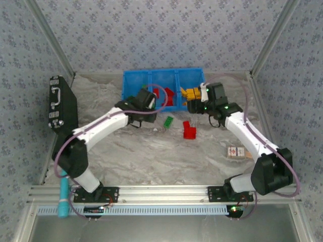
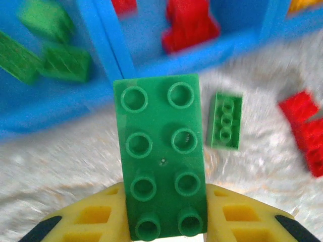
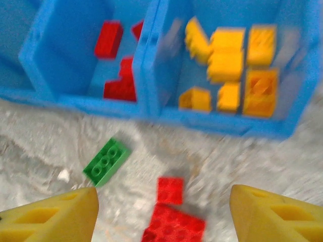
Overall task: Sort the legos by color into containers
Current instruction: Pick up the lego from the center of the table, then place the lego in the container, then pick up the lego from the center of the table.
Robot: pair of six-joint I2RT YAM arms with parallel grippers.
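Left gripper (image 2: 166,222), clamped on a green brick (image 2: 161,156) just short of the blue bin (image 2: 50,118), would best clear its wall before releasing over the green-brick compartment (image 2: 101,45); right gripper (image 3: 164,209) hung spread, empty.

The widest bare stretch of table (image 1: 151,156) lies at 6 o'clock from the blue bin (image 1: 162,71), between the two arms. Close to the bin's near wall a loose green brick (image 1: 168,121) and red bricks (image 1: 189,131) lie in the path. The left hand (image 2: 164,212) is filled by a held green brick (image 2: 161,151); the right hand (image 3: 164,194) gapes wide, facing the red bricks. The bin's right compartment is crowded with yellow bricks (image 3: 232,65). A black case (image 1: 61,103) blocks 9 o'clock, a small patterned box (image 1: 236,152) 4 o'clock.
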